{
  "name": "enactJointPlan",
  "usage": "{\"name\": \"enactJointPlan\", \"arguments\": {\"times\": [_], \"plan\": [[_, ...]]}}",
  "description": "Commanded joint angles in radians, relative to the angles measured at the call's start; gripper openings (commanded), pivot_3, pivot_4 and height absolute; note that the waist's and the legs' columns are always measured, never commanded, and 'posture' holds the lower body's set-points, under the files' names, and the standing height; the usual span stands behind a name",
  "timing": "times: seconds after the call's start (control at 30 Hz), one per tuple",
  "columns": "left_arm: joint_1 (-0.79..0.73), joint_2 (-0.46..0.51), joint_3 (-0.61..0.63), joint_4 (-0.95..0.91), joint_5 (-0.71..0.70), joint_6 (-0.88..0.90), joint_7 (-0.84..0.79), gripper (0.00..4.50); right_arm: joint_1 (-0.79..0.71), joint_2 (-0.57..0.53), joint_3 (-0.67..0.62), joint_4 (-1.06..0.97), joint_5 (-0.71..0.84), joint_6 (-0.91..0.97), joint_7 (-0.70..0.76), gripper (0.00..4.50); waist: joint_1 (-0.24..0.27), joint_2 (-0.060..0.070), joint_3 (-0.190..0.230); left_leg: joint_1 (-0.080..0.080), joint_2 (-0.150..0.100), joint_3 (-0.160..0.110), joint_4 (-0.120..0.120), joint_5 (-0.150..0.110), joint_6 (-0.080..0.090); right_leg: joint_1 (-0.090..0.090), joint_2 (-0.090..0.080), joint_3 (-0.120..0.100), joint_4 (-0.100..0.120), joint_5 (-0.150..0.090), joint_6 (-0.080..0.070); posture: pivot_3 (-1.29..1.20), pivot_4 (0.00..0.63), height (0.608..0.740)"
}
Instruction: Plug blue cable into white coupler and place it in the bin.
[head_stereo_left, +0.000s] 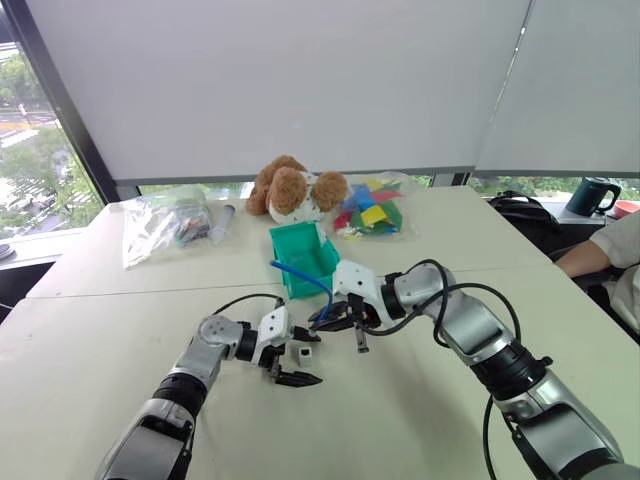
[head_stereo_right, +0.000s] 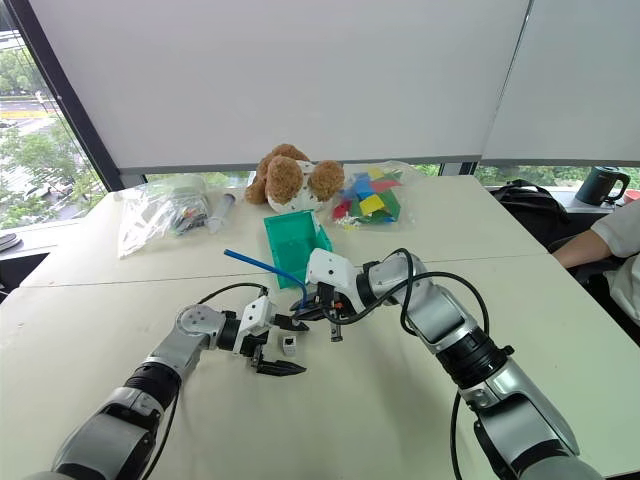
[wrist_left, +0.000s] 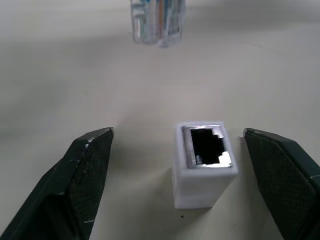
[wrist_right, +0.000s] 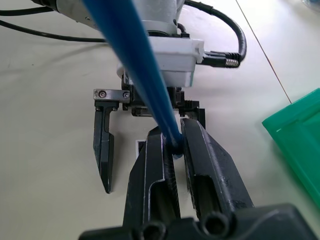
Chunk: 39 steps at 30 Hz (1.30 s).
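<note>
The white coupler (wrist_left: 204, 167) stands free on the table with its dark socket facing the left wrist camera. My left gripper (head_stereo_left: 320, 360) is open, with one finger (wrist_left: 85, 170) on each side of the coupler and neither touching it. My right gripper (wrist_right: 174, 132) is shut on the blue cable (head_stereo_left: 300, 277) close to its clear plug (wrist_left: 157, 22). The plug hangs a little beyond the coupler, apart from it. The cable's free end arcs up towards the teal bin (head_stereo_left: 303, 255), which stands just behind both grippers.
Behind the bin lie a brown stuffed dog (head_stereo_left: 292, 188) and a clear bag of coloured blocks (head_stereo_left: 372, 212). Another clear bag (head_stereo_left: 160, 222) lies at the back left. A person's sleeve (head_stereo_left: 620, 245), a dark mug (head_stereo_left: 590, 195) and a black bag (head_stereo_left: 520, 208) are at the far right.
</note>
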Motion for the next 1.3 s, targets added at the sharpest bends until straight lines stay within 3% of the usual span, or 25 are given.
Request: {"name": "enactJointPlan", "arguments": {"times": [0.03,0.13,0.33,0.87,1.3], "plan": [[0.045,0.037,0.024,-0.022,-0.008,0.032,0.009,4.28,-0.013,0.006,-0.019,-0.021,-0.003,-0.017,0.005,0.0,0.0,0.0,0.0,0.0,0.0,0.0,0.0,0.0,0.0,0.0,0.0,0.0,0.0,0.0,0.0,0.0,0.15,0.74],[0.072,0.038,0.026,-0.054,-0.019,0.044,0.011,3.42,-0.011,0.014,-0.01,-0.013,-0.009,-0.027,0.009,0.0,0.001,0.0,0.0,0.0,0.0,0.0,0.0,0.0,0.0,0.0,0.0,0.0,0.0,0.0,0.0,0.0,0.15,0.74],[0.09,0.034,0.036,-0.094,-0.036,0.067,0.009,0.36,-0.021,0.034,0.005,0.017,-0.025,-0.051,0.025,0.0,0.005,0.0,0.0,0.0,0.0,0.0,0.0,0.0,0.0,0.0,0.0,0.0,0.0,0.0,0.0,0.0,0.15,0.74],[0.063,0.02,0.002,-0.113,-0.029,0.063,-0.039,0.35,-0.06,0.077,0.054,0.186,-0.154,-0.247,0.055,0.0,0.007,0.0,0.0,0.0,0.0,0.0,0.0,0.0,0.0,0.0,0.0,0.0,0.0,0.0,0.0,0.0,0.15,0.74],[0.03,0.018,0.004,-0.047,-0.005,0.022,-0.045,0.35,-0.074,0.054,0.046,0.07,-0.129,-0.191,0.186,0.0,0.007,0.0,0.0,0.0,0.0,0.0,0.0,0.0,0.0,0.0,0.0,0.0,0.0,0.0,0.0,0.0,0.15,0.74]]}}
